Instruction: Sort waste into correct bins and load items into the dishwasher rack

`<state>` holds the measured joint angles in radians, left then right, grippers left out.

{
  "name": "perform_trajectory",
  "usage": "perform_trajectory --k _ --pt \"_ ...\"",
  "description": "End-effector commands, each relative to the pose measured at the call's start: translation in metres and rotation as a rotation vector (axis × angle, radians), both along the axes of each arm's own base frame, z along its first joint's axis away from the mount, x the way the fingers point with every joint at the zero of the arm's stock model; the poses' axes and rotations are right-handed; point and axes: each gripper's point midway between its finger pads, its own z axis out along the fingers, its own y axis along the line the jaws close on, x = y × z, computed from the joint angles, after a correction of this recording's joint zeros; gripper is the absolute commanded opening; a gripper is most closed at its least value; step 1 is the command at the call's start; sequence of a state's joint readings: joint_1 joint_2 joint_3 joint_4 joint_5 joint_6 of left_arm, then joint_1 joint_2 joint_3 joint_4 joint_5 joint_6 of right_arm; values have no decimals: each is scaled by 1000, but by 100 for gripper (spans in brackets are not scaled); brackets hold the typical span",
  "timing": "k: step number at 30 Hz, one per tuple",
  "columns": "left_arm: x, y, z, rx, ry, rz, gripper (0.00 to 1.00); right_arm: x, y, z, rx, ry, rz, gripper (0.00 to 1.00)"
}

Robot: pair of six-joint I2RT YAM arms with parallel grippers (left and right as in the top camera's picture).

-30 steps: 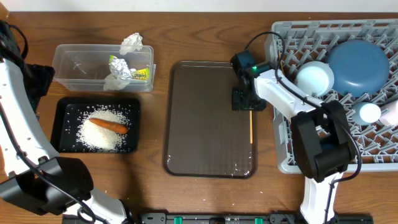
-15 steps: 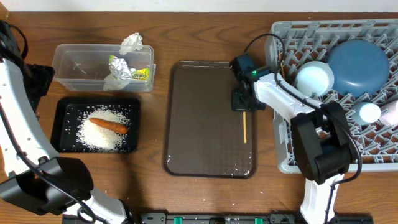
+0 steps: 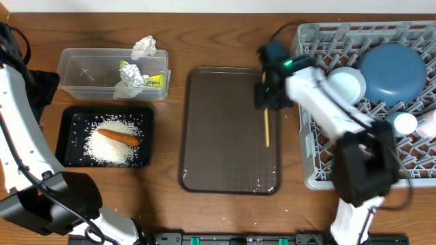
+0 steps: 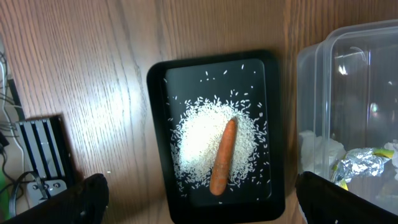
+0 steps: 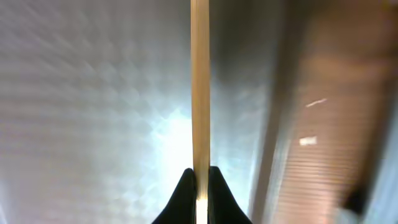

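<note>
Wooden tabletop | loading step: your right gripper [image 5: 199,180] clamps chopstick [image 3: 266,133] over brown tray [image 3: 218,136] | left gripper [image 4: 199,204] spread | next: carry it to rack [image 3: 327,37].

Pinches chopstick [image 5: 199,81] at near end between black fingertips [image 5: 183,202] of right gripper [image 5: 199,185], pressed tight. Extends straight away over blurred brown tray [image 5: 93,93], bright glare at left; wooden table [image 5: 336,93] at right.
</note>
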<state>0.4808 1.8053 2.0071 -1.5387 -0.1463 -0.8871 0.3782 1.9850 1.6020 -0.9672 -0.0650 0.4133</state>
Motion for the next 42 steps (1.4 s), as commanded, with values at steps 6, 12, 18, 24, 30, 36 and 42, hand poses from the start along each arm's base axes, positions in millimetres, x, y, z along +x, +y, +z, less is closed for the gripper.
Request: perform_trajectory --k 6,12,18,24,30,36,42 --pt "-3 4 2 18 6 12 98 35 -95 150 36 -378 -75 1" --pt "-3 4 2 18 6 11 98 37 -134 144 -22 -377 -37 1" --pt "-3 4 2 18 6 11 98 53 -150 116 -79 -372 -53 1" --pt "-3 4 2 18 5 11 98 60 -148 84 -85 -309 -36 3" --pt "-3 4 2 18 6 12 98 56 -143 65 -78 -249 -25 41" --pt "-3 4 2 18 6 12 98 46 -133 73 -30 -229 -50 50" --pt "-3 4 2 18 6 11 98 14 -122 101 62 -186 -128 48"
